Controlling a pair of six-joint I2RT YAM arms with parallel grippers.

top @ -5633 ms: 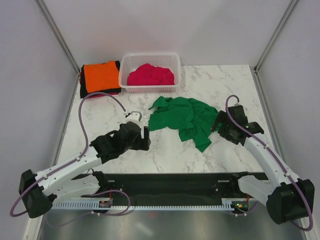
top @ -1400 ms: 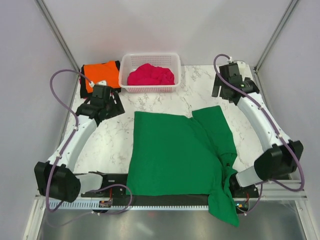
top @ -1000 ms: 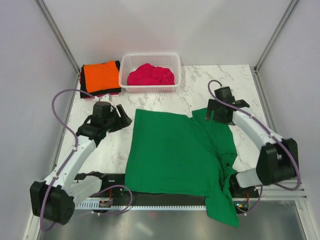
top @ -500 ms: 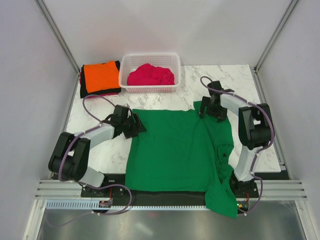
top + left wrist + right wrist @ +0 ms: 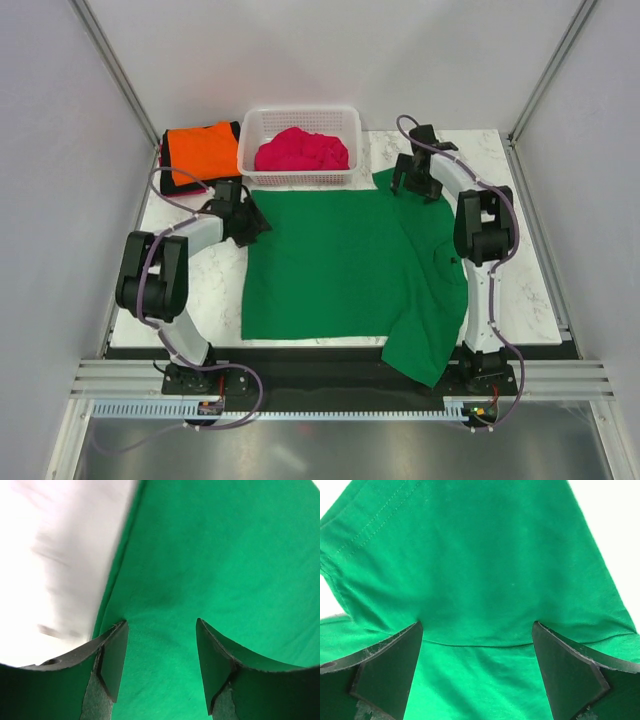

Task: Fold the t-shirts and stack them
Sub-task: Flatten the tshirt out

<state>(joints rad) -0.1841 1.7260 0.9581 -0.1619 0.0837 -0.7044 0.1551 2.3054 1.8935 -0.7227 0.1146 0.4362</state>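
- green t-shirt [image 5: 340,260] lies spread flat in the middle of the marble surface [image 5: 215,290], and its 5 o'clock corner hangs over the near edge.
- left gripper [image 5: 248,215] sits at the shirt's 10 o'clock corner. in the left wrist view its fingers [image 5: 112,655] are spread apart, with green cloth beneath and between them, and they pinch nothing.
- right gripper [image 5: 415,182] sits at the shirt's 1 o'clock corner. in the right wrist view its fingers [image 5: 390,665] are spread wide over the cloth, and a fold line runs across the gap.
- white basket [image 5: 300,177] stands at 12 o'clock, just beyond the shirt's far edge, and holds a crumpled magenta t-shirt [image 5: 302,150].
- orange t-shirt [image 5: 200,148] lies folded at 10 o'clock on top of dark t-shirts [image 5: 166,178], beside the basket.
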